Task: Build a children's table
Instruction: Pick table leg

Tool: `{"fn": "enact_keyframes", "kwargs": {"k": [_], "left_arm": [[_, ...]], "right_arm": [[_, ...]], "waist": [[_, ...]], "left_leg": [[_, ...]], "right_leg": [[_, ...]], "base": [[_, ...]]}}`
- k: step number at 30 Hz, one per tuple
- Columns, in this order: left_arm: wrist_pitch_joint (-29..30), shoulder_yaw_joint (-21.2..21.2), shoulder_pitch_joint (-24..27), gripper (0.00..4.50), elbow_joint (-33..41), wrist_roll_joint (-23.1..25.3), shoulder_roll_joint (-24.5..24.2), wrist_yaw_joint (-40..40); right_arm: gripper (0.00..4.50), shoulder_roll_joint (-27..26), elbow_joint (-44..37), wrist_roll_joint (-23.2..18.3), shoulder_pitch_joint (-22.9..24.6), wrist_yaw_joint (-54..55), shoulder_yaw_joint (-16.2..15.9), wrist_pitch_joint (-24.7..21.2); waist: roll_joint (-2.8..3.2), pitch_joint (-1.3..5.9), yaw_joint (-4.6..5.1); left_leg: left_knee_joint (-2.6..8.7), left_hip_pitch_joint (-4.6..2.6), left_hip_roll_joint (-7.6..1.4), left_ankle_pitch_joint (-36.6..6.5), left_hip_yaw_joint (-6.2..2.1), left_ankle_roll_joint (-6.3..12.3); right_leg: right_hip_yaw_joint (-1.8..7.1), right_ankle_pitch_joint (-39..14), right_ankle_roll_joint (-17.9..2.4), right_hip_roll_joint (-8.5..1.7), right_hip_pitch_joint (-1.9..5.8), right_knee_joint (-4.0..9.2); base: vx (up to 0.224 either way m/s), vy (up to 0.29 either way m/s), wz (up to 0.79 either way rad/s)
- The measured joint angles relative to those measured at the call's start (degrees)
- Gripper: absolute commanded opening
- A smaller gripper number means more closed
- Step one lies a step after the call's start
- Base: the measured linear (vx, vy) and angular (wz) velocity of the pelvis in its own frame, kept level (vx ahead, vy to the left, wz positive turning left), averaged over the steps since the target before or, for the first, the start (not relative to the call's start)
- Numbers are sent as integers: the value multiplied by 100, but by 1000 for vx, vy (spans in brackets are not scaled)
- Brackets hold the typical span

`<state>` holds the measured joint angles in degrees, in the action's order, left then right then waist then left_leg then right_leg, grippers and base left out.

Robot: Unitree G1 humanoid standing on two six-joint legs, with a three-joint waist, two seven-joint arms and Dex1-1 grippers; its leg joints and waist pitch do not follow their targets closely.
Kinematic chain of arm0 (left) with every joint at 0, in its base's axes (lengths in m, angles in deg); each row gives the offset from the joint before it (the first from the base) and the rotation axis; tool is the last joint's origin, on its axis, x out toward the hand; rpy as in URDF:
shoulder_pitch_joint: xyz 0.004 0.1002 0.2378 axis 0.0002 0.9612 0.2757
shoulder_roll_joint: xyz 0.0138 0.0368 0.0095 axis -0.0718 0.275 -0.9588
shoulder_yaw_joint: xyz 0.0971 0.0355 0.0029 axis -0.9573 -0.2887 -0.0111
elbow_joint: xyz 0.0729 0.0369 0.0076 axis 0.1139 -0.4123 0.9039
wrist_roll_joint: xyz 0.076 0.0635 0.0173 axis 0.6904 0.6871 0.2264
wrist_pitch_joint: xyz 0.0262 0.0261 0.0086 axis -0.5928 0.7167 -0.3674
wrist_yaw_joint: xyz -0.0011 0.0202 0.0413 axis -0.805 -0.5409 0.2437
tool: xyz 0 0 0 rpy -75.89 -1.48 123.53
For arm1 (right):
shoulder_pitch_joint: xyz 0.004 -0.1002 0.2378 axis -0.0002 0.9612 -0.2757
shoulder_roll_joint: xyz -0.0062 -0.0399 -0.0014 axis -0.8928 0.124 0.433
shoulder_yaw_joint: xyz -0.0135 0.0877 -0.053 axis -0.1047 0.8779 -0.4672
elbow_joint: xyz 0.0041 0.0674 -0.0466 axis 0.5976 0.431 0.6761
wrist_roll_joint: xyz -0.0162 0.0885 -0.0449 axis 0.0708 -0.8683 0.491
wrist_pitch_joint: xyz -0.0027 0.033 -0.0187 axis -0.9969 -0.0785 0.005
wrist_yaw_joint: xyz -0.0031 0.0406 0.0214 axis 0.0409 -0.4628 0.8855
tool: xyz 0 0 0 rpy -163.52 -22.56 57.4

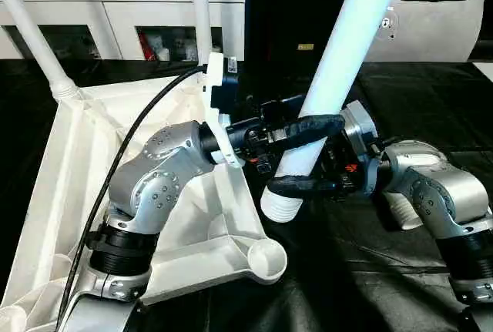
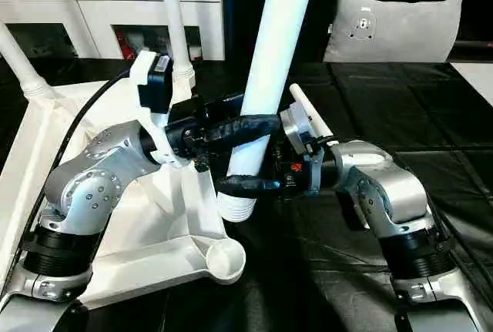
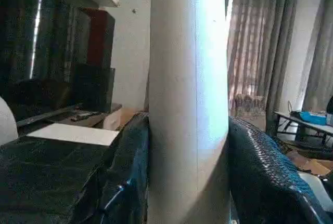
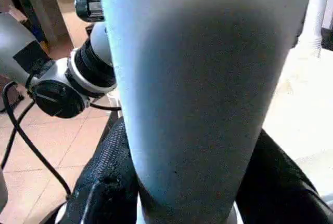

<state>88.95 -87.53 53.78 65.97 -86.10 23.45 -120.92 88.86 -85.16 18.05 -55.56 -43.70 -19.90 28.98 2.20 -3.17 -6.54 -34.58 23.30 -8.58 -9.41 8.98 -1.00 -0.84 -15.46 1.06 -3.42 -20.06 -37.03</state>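
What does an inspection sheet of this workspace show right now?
Surface: black sheet under the work.
Job's things: tabletop upside down; two legs stand in far sockets; near socket empty; third leg tilted, threaded end above the sheet.
Clutter: nothing seen.
End effectors: left end effector and right end effector both clamp the third leg.
Cables: black cable along the left arm.
Surroundings: white cabinet, grey cushion.

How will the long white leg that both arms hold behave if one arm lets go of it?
The leg looks like a stiff plastic tube, so it should not bend. It is long and leans well above the grip, so it may tip sideways. Its smooth round wall could slip or turn between the left end effector's fingers.
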Motion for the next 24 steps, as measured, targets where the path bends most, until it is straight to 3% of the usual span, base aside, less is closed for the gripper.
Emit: {"fn": "enact_keyframes", "kwargs": {"k": [7, 8, 19, 24], "left_arm": [[249, -59, -3, 182, 11, 62, -16, 319], [261, -64, -2, 238, 13, 61, 28, 338], [176, -125, 203, 338, 150, 282, 277, 836], [178, 128, 270, 371, 156, 76, 811, 1256]], "right_arm": [[189, -2, 115, 61, 2, 9, -39, -40], [189, -11, 120, 70, 2, 22, -39, -41], [189, -480, 345, 487, -2, 809, -44, 286], [189, -641, 342, 599, 13, 1177, -20, 286]], "waist": [[0, 0, -2], [0, 0, 0], [1, 0, 7], [1, 1, -5]], "left_leg": [[-5, 1, -1, 0, 0, 1], [-5, 1, -1, 0, 0, 1], [-7, 1, -4, 1, 2, 1], [-10, 2, -4, 0, 3, 1]], "right_leg": [[0, 2, -4, 0, 0, -2], [0, 3, -5, 0, 0, -1], [0, 5, -8, 0, 1, -1], [-1, 6, -9, 0, 3, 0]], "base": [[0, 0, 0], [0, 0, 0], [0, 0, 0], [0, 0, 0]]}}
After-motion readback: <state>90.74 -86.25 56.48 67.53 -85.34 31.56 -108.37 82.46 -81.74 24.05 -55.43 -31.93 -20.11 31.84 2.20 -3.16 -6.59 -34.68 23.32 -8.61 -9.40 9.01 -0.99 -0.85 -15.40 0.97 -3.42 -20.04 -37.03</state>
